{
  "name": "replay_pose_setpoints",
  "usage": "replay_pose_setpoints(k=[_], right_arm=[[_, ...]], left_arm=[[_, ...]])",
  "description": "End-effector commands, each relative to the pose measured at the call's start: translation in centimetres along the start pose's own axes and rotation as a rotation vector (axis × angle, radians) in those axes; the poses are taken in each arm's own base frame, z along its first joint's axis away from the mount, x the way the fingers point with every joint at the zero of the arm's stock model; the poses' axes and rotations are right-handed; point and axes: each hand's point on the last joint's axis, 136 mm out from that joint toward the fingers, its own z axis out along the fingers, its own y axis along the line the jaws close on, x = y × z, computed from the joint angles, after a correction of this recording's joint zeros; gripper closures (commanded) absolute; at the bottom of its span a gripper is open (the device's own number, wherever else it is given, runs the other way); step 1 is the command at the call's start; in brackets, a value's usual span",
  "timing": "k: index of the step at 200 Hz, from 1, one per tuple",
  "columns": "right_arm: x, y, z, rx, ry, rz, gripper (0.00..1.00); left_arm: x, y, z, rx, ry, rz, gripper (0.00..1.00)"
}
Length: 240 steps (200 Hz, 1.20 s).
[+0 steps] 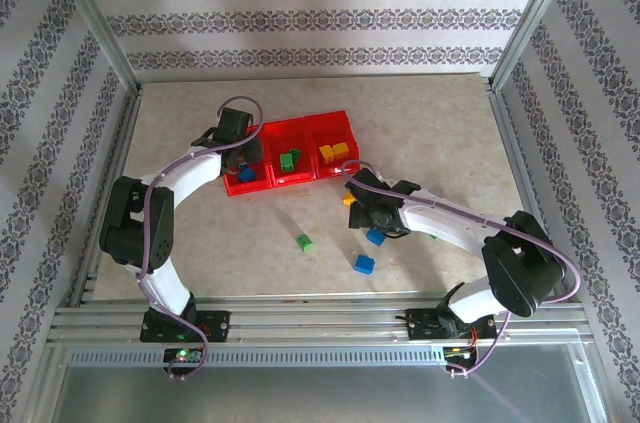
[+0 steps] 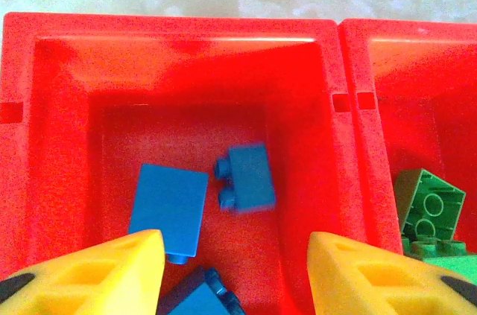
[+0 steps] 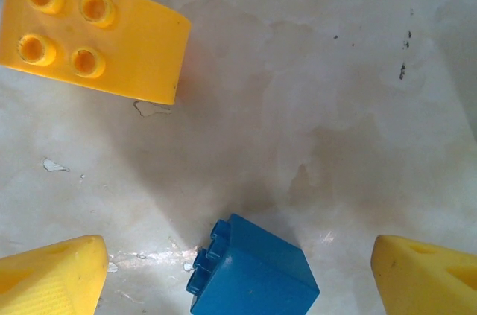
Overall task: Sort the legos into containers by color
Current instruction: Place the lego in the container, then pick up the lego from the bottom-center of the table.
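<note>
No text, label, brand, number or sign can be read on anything here
</note>
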Motion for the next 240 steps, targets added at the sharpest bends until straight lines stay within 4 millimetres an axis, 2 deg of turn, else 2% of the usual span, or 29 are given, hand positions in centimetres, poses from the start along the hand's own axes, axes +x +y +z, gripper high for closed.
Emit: replay_pose_setpoints(k=[1,18,42,102,140,173,240], right_arm=[[1.0,-0.2,0.0,0.014,0.032,0.001,0.1],[1.3,-0.3,0.0,0.012,0.037,0.002,0.11],[1.7,-0.5,0.3,0.017,0.049,0.005,0.11],[3.1,-0.8,1.0,0.015,0.093,0.033,0.14],[4.4,-0.8,1.4,0.005,0.131,0.049,0.16],[4.8,-0.4,1.6,-0.006,0.136,0.058,0.2],[3.5,1.3,2.3,-0.017,0.101,0.041,0.22]], left_arm=[[-1.1,0.0,-0.9,0.022,-0.043,-0.024,0.46],[-1.3,-0.1,-1.6,0.031,-0.057,-0.03,0.43],[-1.7,-0.3,-2.6,0.051,-0.076,-0.04,0.35],[-2.1,-0.2,-5.4,0.081,-0.132,-0.049,0.0],[-2.1,0.2,-6.8,0.084,-0.166,-0.053,0.0],[-2.0,0.5,-7.3,0.083,-0.178,-0.057,0.0],[-1.8,0.0,-7.2,0.112,-0.173,-0.043,0.0]])
